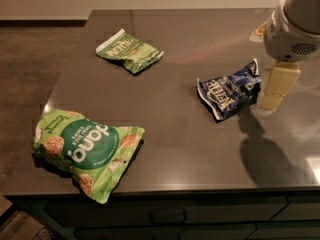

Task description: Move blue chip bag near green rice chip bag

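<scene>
The blue chip bag (229, 91), dark navy with white lettering and wrinkled foil, lies flat on the dark table (190, 139), right of centre. The green rice chip bag (85, 146), large and bright green with a dark round emblem, lies at the front left corner, far from the blue bag. My gripper (269, 101) hangs from the white arm (292, 26) at the right. It is just right of the blue bag's right edge, well above the tabletop, and holds nothing that I can see.
A smaller green bag with a white top edge (129, 50) lies at the back left of the table. A small yellowish object (258, 32) shows behind the arm at the back right. The table's front edge runs along the bottom, with cabinet fronts below.
</scene>
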Tool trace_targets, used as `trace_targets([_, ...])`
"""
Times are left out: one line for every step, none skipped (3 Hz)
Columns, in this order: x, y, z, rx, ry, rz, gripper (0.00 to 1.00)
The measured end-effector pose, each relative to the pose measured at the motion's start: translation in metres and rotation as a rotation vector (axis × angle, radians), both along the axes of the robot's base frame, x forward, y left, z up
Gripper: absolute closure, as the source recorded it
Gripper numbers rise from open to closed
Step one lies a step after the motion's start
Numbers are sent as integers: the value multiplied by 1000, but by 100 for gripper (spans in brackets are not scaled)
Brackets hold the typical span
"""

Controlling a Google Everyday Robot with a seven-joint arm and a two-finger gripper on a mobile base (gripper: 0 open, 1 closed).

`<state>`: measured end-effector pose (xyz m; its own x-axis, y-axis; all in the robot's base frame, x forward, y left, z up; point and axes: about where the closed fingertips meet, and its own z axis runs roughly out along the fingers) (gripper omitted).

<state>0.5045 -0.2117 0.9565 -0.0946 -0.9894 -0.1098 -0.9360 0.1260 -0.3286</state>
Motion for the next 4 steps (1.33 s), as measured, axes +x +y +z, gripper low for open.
trace_targets([38, -7, -15, -17, 8, 33, 0])
trace_targets([72, -20, -32, -26, 51, 50, 0])
trace_targets([92, -32, -52, -29, 110, 51, 0])
trace_targets([104, -42, -72, -29, 159, 42, 0])
